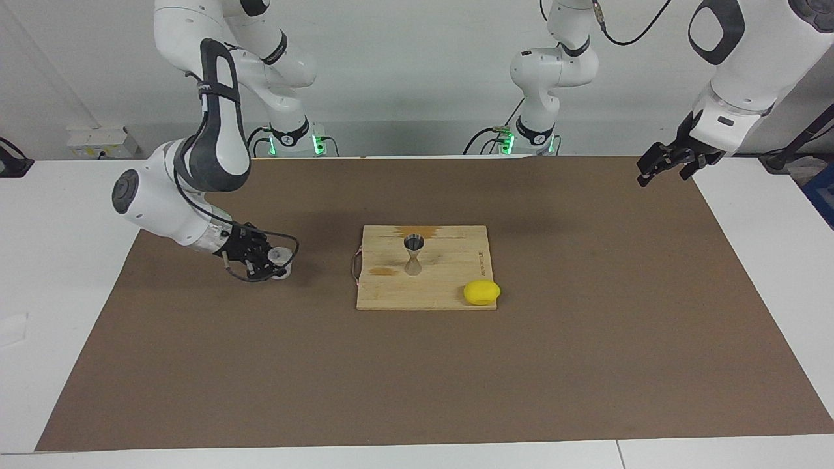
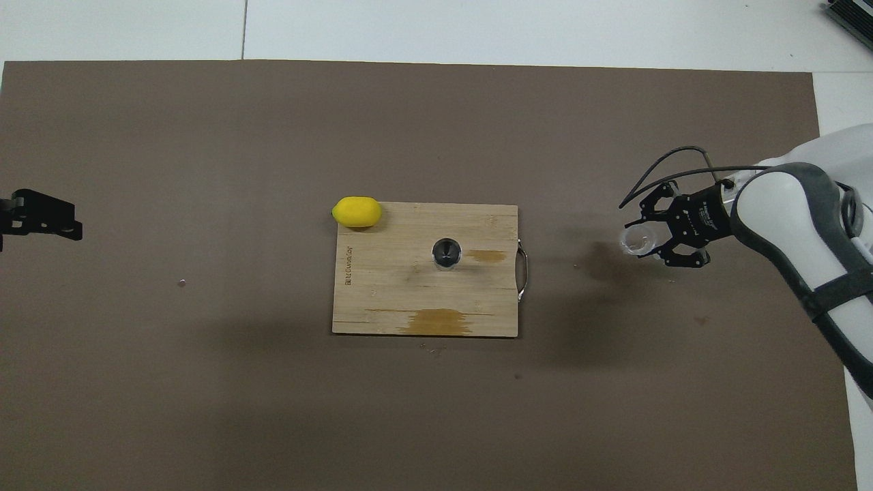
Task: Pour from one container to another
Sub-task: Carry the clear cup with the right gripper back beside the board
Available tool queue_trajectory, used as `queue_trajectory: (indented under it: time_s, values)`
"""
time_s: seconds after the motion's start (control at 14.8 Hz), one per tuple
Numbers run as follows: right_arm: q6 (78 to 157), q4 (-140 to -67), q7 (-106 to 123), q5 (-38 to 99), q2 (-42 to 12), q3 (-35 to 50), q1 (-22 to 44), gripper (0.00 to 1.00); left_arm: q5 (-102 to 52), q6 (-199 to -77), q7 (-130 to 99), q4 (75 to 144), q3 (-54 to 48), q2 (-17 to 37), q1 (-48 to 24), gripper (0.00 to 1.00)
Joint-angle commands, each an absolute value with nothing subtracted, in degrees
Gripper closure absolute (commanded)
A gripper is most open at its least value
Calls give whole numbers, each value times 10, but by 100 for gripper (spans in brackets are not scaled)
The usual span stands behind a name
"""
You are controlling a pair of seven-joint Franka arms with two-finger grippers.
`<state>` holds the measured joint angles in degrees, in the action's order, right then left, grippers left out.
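The clear cup (image 1: 281, 255) (image 2: 636, 240) is held tilted, low over the brown mat (image 1: 586, 365), off the board toward the right arm's end of the table. My right gripper (image 1: 279, 260) (image 2: 644, 241) is shut on it, reaching down at a slant. Whether the cup touches the mat I cannot tell. The steel jigger (image 1: 414, 255) (image 2: 447, 253) stands upright in the middle of the wooden board (image 1: 449, 286) (image 2: 402, 300). My left gripper (image 1: 661, 174) (image 2: 51, 221) waits open with nothing in it, raised over the mat's edge at the left arm's end.
A yellow lemon (image 1: 481, 292) (image 2: 356, 211) lies at the board's corner farthest from the robots, toward the left arm's end. The board has a wire handle (image 1: 356, 264) (image 2: 522, 273) on the edge facing the cup, and darker stains.
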<state>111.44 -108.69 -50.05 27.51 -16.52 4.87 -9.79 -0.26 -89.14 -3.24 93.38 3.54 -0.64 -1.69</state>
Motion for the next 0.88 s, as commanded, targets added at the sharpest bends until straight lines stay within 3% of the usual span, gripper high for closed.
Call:
queue_trajectory:
  time_s: [0.0,0.27,0.34,0.47,0.68,0.81]
  values:
    - [1114,-1101,-450,301,-180,56,-120,100,-10,-902,-40,957,35,-25,-16,0]
    - [1129,-1124,-436,302,-178,56,-130,98,-10,-902,-40,957,35,-25,-16,0]
    - [1129,-1128,-437,302,-178,55,-132,90,-10,-902,-40,957,35,-25,-16,0]
    - [1136,-1131,-436,301,-177,55,-133,59,-10,-902,-40,957,35,-25,-16,0]
    - [1136,-1131,-439,298,-170,54,-133,43,-10,-902,-40,957,35,-25,-16,0]
    - [1133,-1131,-444,293,-155,54,-132,26,-10,-902,-40,957,35,-25,-16,0]
